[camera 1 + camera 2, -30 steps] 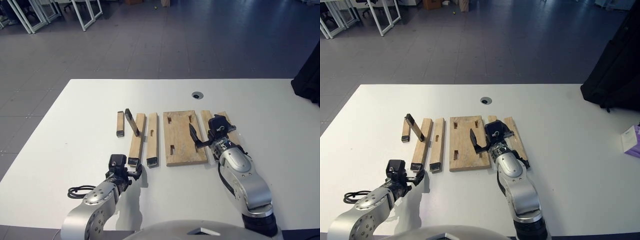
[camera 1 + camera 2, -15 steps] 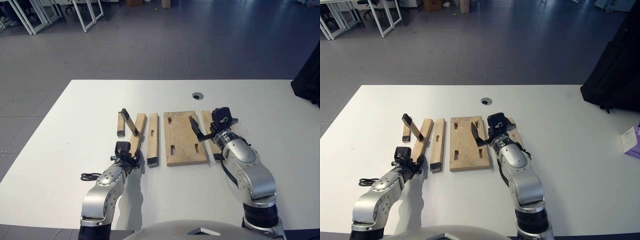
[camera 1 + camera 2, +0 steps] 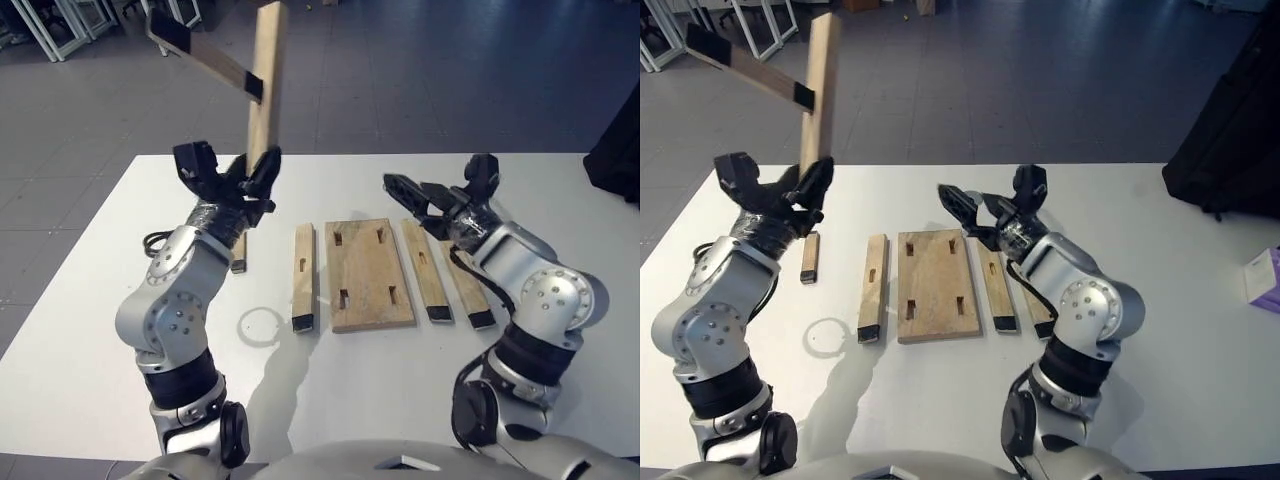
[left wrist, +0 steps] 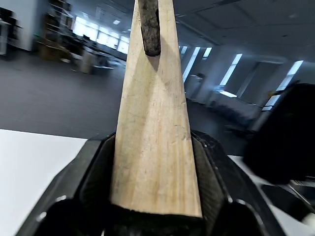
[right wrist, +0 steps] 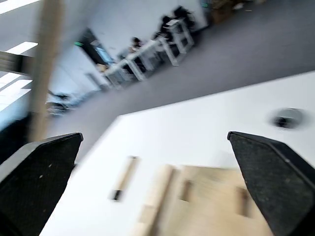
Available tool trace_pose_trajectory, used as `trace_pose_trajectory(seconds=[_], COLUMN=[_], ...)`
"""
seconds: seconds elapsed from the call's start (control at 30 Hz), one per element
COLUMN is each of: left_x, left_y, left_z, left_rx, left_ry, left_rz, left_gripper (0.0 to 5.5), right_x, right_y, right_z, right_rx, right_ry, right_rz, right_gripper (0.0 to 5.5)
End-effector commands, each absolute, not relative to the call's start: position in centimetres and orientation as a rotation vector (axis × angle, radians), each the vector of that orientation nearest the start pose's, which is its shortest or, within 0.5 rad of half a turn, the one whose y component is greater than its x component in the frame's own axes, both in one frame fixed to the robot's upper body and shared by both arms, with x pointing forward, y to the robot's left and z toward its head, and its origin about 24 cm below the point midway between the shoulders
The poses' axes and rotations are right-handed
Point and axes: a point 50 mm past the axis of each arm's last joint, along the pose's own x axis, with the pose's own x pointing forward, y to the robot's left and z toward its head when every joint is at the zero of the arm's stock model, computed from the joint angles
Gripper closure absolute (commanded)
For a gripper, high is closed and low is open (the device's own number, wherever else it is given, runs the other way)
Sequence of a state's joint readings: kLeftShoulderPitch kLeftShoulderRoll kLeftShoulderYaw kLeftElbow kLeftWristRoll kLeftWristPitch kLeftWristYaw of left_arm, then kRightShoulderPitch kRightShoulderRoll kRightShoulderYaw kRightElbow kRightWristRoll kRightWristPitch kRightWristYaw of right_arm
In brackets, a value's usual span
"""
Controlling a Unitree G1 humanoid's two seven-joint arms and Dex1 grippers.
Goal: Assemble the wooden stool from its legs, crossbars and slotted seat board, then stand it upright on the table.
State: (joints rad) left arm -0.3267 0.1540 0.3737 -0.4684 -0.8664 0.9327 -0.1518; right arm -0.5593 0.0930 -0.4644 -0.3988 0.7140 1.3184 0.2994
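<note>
My left gripper (image 3: 235,182) is shut on the lower end of a wooden leg (image 3: 265,80), held upright high above the table's left side. A dark-tipped crossbar (image 3: 205,55) juts sideways from the leg's middle. In the left wrist view the leg (image 4: 155,123) sits tight between the pads. The slotted seat board (image 3: 368,272) lies flat mid-table. One leg (image 3: 303,275) lies left of it and two legs (image 3: 424,268) (image 3: 462,285) lie to its right. A short crossbar (image 3: 811,255) lies under my left arm. My right gripper (image 3: 992,195) hovers open and empty above the board's far edge.
A black cable (image 3: 155,240) trails by my left arm. A round cable hole (image 5: 288,118) sits in the table beyond the board. A black bag (image 3: 1230,110) stands off the right side, and a pale box (image 3: 1265,280) lies at the table's right edge.
My left arm has lifted the leg with its crossbar off the table and stood it upright in the air. My right gripper has risen from beside the board and stayed wide open.
</note>
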Motion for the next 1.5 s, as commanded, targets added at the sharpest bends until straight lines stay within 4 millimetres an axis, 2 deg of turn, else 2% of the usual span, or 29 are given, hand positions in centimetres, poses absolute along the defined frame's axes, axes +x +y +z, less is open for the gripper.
trace_pose_trajectory(seconds=[0.03,0.1,0.27,0.47,0.57,0.97,1.2,1.3,1.33,1.4,1.43,1.5], left_x=[25.0,24.6,24.1,23.9,23.2,23.1,23.1,23.3,23.4,23.2,23.3,23.7], left_y=[14.7,14.6,14.5,13.6,13.1,14.3,14.4,14.2,14.0,13.9,14.2,16.1], left_z=[18.6,19.0,19.7,17.3,16.9,16.1,16.0,16.2,16.4,17.0,17.3,17.1], left_rx=[-0.820,-0.894,-0.905,-0.871,-0.842,-0.802,-0.819,-0.835,-0.828,-0.837,-0.838,-0.824], left_ry=[0.009,0.006,0.017,0.145,0.182,0.216,0.216,0.206,0.204,0.188,0.180,0.188], left_rz=[-1.018,-1.131,-1.197,-1.195,-1.240,-1.229,-1.222,-1.218,-1.214,-1.247,-1.248,-1.188], left_gripper=[3.45,3.45,3.45,3.45,3.45,3.45,3.45,3.45,3.06,2.69,2.49,2.15], right_x=[27.9,27.7,27.0,25.3,25.5,25.5,26.3,26.9,27.0,27.1,27.1,27.2], right_y=[-10.6,-10.1,-9.0,-8.6,-8.6,-9.8,-10.4,-10.6,-10.6,-10.6,-10.6,-10.8], right_z=[21.5,21.8,21.1,22.1,21.9,23.3,24.3,25.1,25.3,25.3,25.2,24.8], right_rx=[0.839,0.866,0.914,0.849,0.855,0.817,0.792,0.787,0.788,0.790,0.790,0.786], right_ry=[0.164,0.189,0.238,0.253,0.292,0.367,0.331,0.306,0.302,0.298,0.297,0.300], right_rz=[1.134,1.184,1.204,1.439,1.436,1.470,1.425,1.418,1.419,1.417,1.411,1.387], right_gripper=[0.00,0.00,0.00,0.00,0.00,2.22,3.41,3.42,3.42,3.44,3.44,3.46])
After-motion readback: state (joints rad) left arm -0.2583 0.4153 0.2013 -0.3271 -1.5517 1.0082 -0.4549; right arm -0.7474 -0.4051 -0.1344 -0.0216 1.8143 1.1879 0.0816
